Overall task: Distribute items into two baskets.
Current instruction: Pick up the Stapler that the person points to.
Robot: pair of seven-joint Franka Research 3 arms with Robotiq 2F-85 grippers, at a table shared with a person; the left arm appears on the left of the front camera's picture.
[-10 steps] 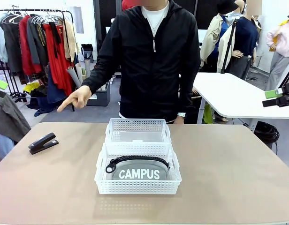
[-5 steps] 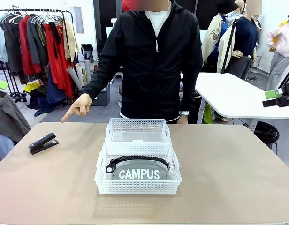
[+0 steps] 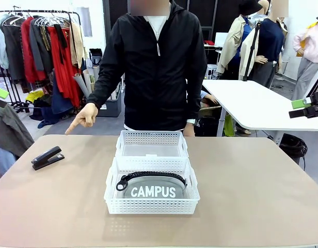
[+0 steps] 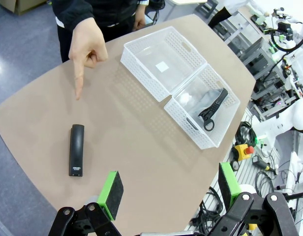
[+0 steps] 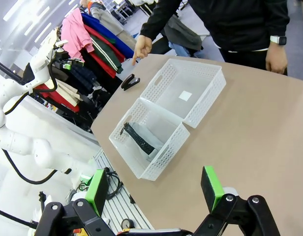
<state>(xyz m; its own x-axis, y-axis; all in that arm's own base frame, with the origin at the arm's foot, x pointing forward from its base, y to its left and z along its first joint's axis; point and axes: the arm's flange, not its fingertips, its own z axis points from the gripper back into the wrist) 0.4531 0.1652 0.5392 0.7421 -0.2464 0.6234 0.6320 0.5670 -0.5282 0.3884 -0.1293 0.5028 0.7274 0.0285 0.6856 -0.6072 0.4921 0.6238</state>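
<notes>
Two white lattice baskets stand end to end mid-table. The near basket (image 3: 151, 205) holds the grey "CAMPUS" pouch (image 3: 153, 190) with its black strap along the top. The far basket (image 3: 151, 138) has nothing in it. A small black stapler (image 3: 47, 157) lies on the table's left side. The person's hand (image 3: 82, 119) points a finger down toward it. My left gripper (image 4: 170, 184) hangs open high above the table, with the stapler (image 4: 76, 150) below it and to its right. My right gripper (image 5: 154, 189) is open too, off to the right of the baskets.
The person in a black jacket stands at the far edge behind the far basket (image 4: 144, 73), the other hand (image 5: 277, 55) hanging by the table edge. A clothes rack (image 3: 40, 51) and a white table (image 3: 252, 103) stand beyond. Bare tabletop lies right of the baskets.
The person has straightened up and shifted a little left; the pointing hand stays aimed at the stapler. Baskets, pouch, stapler and both grippers have not moved.
</notes>
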